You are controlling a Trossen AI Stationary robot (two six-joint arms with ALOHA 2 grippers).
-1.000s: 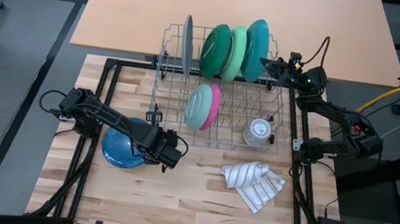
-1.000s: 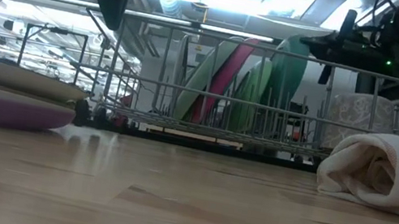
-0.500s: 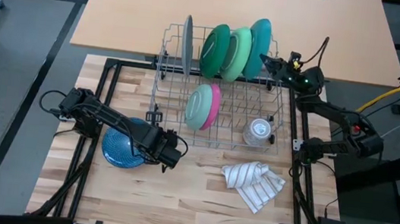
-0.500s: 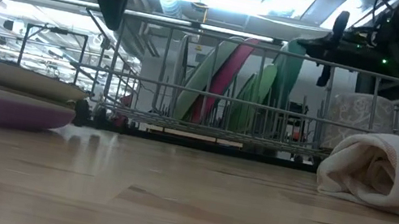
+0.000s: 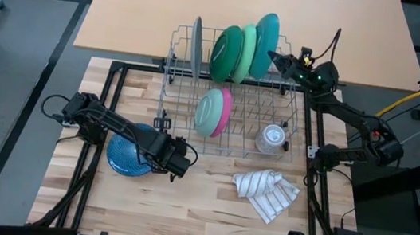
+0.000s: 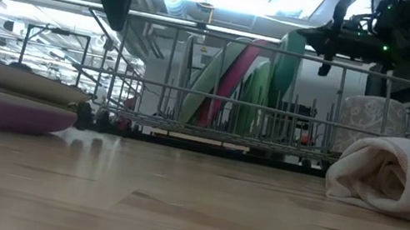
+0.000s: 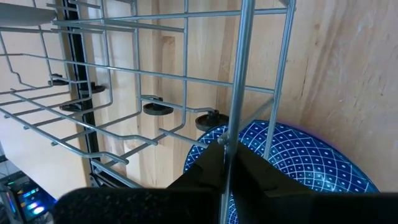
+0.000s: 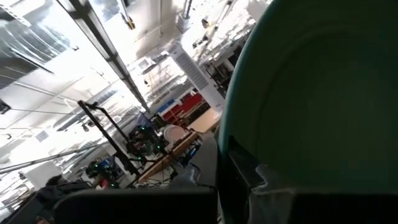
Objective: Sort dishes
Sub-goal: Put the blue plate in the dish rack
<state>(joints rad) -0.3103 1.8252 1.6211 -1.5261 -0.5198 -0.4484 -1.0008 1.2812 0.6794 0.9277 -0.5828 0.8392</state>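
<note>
Teal plate [image 5: 267, 36] rises higher above the rack [image 5: 227, 140] now, pinched in my right gripper [image 5: 276, 60]. Left gripper [image 5: 185, 161] waits pressed together beside the rack.

Compared with one second ago, the right gripper [image 5: 275, 59], closed on the rim of the teal plate [image 5: 266, 34], is now higher and more to the left, and the plate stands raised above the wire rack [image 5: 288, 135].

The pale wooden counter [image 5: 206, 213] carried a wire dish rack [image 5: 227, 144], a blue patterned plate [image 5: 126, 158] and a crumpled striped white cloth [image 5: 265, 190].
</note>
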